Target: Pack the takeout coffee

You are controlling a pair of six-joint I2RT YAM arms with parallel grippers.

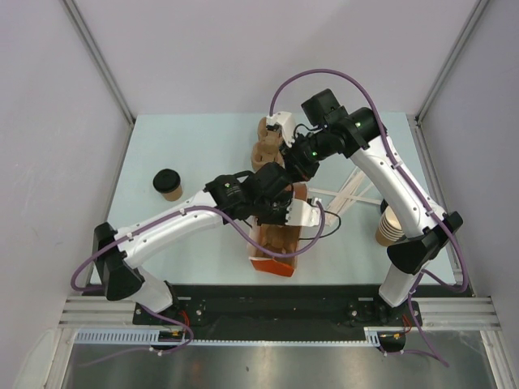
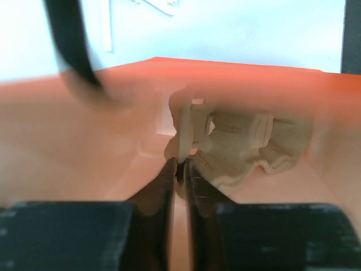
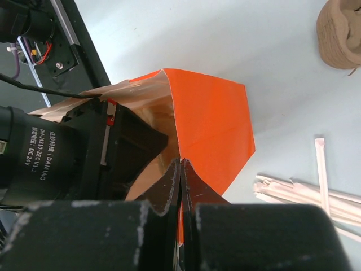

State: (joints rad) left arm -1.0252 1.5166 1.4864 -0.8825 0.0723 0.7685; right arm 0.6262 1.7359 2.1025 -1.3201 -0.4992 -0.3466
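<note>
Top view: the takeout coffee [image 1: 168, 184] stands on the worktop [image 1: 203, 146], well left of the orange bag [image 1: 272, 266]. It is probably light and crushable, so grip its wall below the lid.
Left wrist: the left fingers [image 2: 161, 197] pinch the pulp carrier [image 2: 245, 141] by its rim.
Right wrist: the right fingers [image 3: 197, 189] pinch the bag's edge.

Pale blue table [image 1: 186, 146] boxed by plain white walls [image 1: 243, 49]; even, soft light.

White arm links [image 1: 174, 220], black joints [image 1: 122, 275], purple cables [image 1: 320, 71], black fingers [image 3: 163, 192], motor label [image 3: 38, 148] seemingly reading DAMIAO
</note>
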